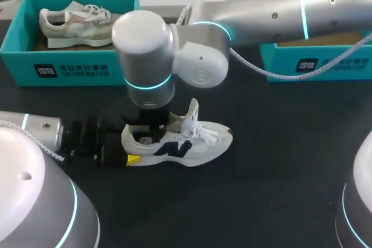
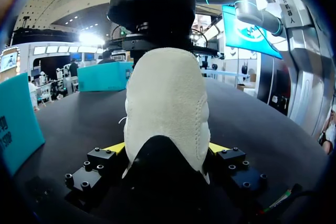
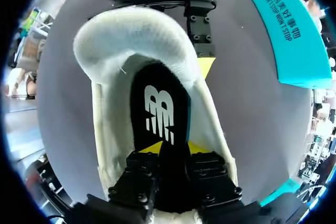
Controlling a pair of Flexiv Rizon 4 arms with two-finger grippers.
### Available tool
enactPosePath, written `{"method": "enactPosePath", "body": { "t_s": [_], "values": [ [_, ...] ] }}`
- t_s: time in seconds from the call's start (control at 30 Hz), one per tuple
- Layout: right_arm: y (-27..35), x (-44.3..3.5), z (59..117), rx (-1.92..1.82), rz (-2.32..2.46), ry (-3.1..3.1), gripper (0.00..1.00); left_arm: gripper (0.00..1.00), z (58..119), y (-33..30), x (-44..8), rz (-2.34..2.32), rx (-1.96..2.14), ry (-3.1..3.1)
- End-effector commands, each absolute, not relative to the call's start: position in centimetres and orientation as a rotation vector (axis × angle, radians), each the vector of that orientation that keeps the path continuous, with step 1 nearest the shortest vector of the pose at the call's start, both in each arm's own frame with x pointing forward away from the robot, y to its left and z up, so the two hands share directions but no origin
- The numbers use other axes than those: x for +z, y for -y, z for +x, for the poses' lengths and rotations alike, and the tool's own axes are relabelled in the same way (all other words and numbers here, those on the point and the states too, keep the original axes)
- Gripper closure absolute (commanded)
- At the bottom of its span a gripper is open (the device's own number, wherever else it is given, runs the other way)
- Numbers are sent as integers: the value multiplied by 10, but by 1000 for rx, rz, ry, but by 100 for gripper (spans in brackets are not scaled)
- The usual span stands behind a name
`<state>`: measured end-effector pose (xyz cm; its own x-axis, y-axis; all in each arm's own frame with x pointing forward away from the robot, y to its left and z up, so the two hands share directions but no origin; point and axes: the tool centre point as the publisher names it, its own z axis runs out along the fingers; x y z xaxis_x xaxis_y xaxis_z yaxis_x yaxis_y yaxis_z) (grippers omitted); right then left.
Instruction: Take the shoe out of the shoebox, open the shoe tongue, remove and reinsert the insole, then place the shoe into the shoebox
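Note:
A white shoe (image 1: pixel 195 142) with a navy logo lies on its sole in the middle of the black table, toe to the right. My left gripper (image 1: pixel 131 154) comes in from the left and is shut on the heel; in the left wrist view the heel (image 2: pixel 165 103) fills the gap with a yellow tip against each side. My right arm reaches across from the right, and its gripper (image 1: pixel 152 132) points down into the shoe's mouth. The right wrist view shows its fingers (image 3: pixel 173 149) a narrow gap apart just above the black insole (image 3: pixel 157 109), which lies inside the shoe.
A teal shoebox (image 1: pixel 70 67) at the back left holds a second, beige shoe (image 1: pixel 72 22). Another teal shoebox (image 1: pixel 317 65) stands at the back right, mostly hidden by my right arm. Bare black table lies in front of and to the right of the shoe.

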<state>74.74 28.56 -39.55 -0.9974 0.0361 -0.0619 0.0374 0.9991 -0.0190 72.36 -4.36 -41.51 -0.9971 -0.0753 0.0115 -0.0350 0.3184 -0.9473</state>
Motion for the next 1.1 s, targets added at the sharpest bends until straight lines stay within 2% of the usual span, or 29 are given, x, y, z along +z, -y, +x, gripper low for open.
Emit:
{"method": "enactPosePath", "body": {
  "t_s": [0.03,0.43,1.1],
  "values": [
    [-290,-413,742,-26,55,-3108,100,100,723,44,-415,-104,-1812,-2520],
    [-270,-370,723,-91,171,-3051,100,100,723,44,-415,-104,-1812,-2520],
    [-250,-306,752,-98,170,-2928,100,100,723,44,-415,-104,-1812,-2520]
  ]
}}
